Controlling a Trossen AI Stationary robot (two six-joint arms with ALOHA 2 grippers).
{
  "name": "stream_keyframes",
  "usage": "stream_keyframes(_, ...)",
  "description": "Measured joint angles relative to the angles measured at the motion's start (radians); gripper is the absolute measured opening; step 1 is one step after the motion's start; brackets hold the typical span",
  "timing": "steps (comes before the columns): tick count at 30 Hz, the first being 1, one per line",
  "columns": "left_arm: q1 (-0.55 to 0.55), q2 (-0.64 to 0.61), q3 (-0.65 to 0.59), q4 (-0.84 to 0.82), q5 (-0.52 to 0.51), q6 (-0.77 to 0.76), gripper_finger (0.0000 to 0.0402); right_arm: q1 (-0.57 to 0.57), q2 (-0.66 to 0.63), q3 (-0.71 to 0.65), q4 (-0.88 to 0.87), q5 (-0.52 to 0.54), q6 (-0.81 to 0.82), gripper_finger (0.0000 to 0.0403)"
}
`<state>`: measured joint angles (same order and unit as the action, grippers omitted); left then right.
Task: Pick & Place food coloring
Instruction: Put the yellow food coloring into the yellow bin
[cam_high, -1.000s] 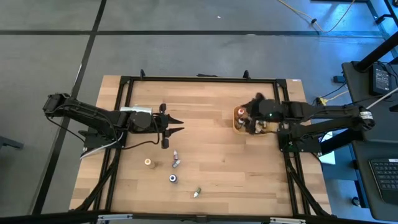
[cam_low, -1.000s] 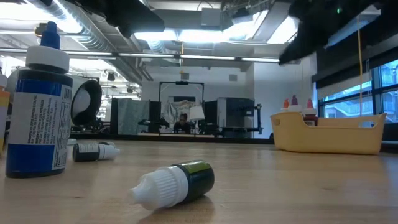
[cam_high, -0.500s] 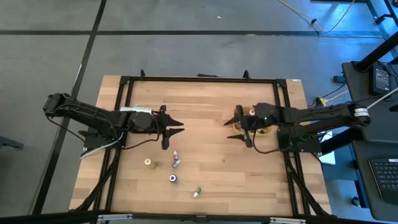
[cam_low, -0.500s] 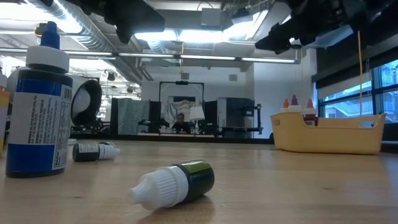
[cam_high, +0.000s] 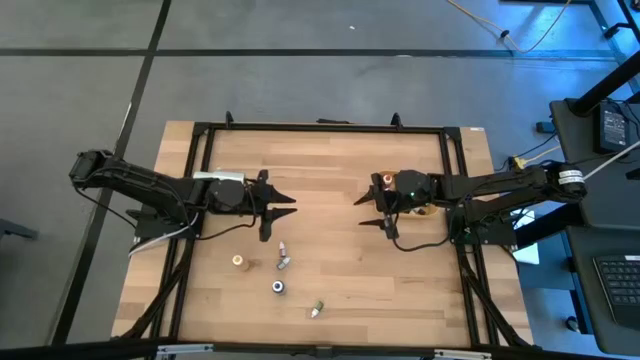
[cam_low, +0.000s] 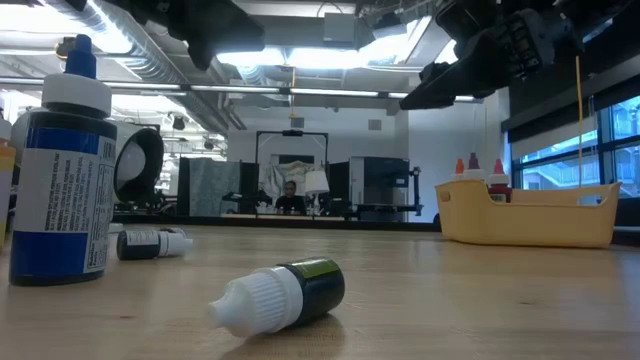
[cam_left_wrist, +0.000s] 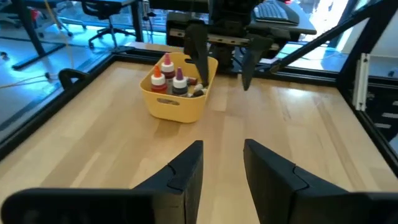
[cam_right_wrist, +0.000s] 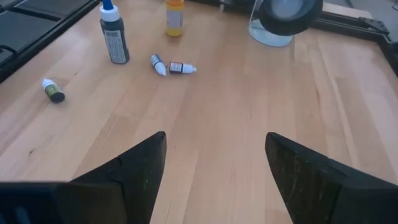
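On the surface (cam_high: 330, 230): five food coloring bottles (cam_high: 283, 263) loose near my waiting left gripper (cam_high: 284, 204), jaws narrowly parted, empty. Right gripper (cam_high: 372, 208), jaws released wide, now waiting, nearly still; others stored in tray (cam_left_wrist: 177, 99).

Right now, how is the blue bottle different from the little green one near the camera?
The blue bottle stands upright; the green bottle lies on its side. The blue bottle is much taller and has a blue pointed tip above a white collar; the green bottle's cap is all white. Both rest on the wooden table, untouched by either gripper.
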<state>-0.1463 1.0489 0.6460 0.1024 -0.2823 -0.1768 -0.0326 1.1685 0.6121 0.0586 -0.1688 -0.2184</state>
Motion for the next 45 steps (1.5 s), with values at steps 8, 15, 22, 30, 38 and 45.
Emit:
stream_keyframes(8,0.0,0.054,0.0,0.097,0.011,0.126,0.0192,0.0,0.0,0.0,0.002,0.002,-0.004,0.0277)
stream_keyframes(15,0.0,0.129,0.0,0.148,0.014,0.213,0.025,-0.004,0.0,0.0,0.002,0.002,-0.004,0.0277)
stream_keyframes(22,-0.012,0.179,0.0,0.159,0.035,0.077,0.025,-0.005,0.0,0.0,0.002,0.002,-0.026,0.0277)
stream_keyframes(30,-0.012,0.156,0.107,-0.092,-0.035,-0.073,0.0249,-0.005,0.0,0.0,0.001,0.002,-0.026,0.0277)
stream_keyframes(38,-0.056,0.178,0.306,-0.697,-0.034,-0.322,0.0248,-0.005,0.0,0.0,0.001,0.002,-0.028,0.0277)
stream_keyframes(45,-0.115,0.188,0.333,-0.94,0.083,-0.63,0.0248,-0.004,0.0,0.0,-0.001,0.014,-0.03,0.0277)
